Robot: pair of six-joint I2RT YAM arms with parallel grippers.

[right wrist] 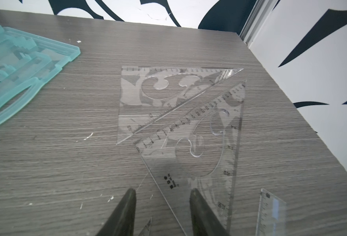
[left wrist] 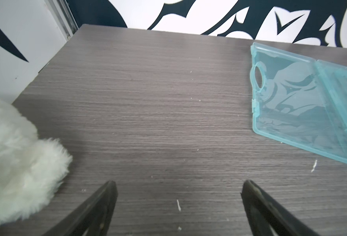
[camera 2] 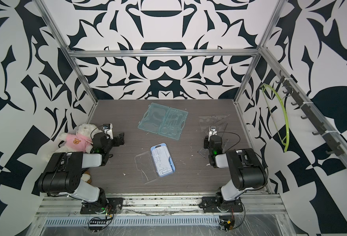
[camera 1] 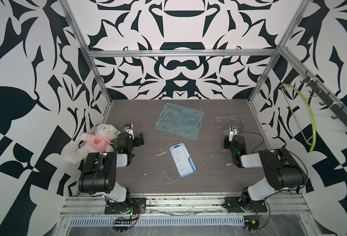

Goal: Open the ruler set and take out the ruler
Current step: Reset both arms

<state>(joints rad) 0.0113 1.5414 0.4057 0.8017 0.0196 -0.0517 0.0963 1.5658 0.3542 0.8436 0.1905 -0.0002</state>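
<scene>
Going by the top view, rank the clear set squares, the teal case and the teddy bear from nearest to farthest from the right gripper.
From the right gripper:
1. clear set squares, directly ahead, on the table's right side.
2. teal case, open, at far centre.
3. teddy bear, across at the left edge.

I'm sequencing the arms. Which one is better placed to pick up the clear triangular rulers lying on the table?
Right. The right pincer hovers over the clear triangular rulers, jaws apart. The left pincer sits open across the table beside the teddy bear.
</scene>
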